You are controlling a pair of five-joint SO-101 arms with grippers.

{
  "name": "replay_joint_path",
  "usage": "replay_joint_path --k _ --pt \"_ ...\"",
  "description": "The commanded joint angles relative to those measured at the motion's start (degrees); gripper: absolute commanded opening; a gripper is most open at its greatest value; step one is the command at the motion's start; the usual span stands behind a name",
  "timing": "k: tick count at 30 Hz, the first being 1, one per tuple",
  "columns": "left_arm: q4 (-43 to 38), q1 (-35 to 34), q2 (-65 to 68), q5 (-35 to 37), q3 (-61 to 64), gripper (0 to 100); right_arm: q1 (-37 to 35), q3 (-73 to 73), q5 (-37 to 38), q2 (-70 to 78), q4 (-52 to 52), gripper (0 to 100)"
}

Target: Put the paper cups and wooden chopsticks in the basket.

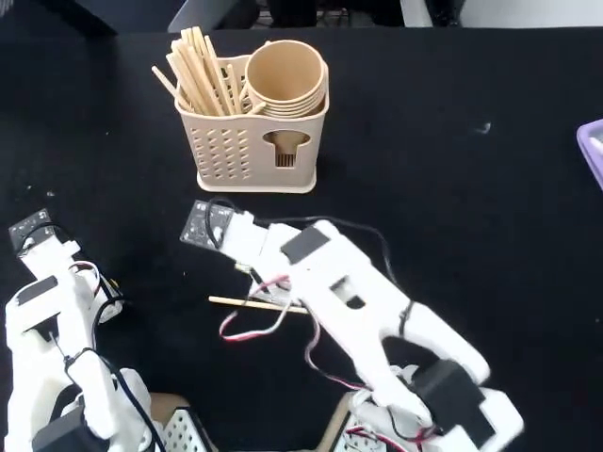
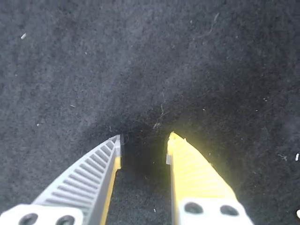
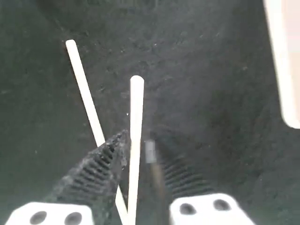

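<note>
Black surface [image 1: 452,207], basket [image 1: 236,146] at its far side; my right jaws were opening around one chopstick [image 3: 136,108], left jaws spread, empty. I feared the second chopstick [image 3: 84,89] just beside could snag and drag.

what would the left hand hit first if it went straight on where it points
Most likely the black tabletop: the left hand points down at bare cloth with nothing between. How close it is, I can't tell.
</note>
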Motion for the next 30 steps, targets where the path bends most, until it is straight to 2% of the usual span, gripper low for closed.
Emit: replay_joint_path --k 1,5,14,30 --pt "-2.11 0.04 0.09 -0.70 -0.31 16 -0.44 -3.65 2.81 0.40 3.16 24.7" --pt "-2.11 0.04 0.09 -0.70 -0.31 16 -1.76 -1.27 4.40 0.40 4.04 22.5" --pt "-2.11 0.04 0.09 -0.79 -0.31 16 -2.11 7.69 6.68 0.48 -0.35 27.9" --pt "-2.11 0.04 0.09 -0.79 -0.31 16 -3.69 8.22 5.63 0.66 -0.53 28.3"
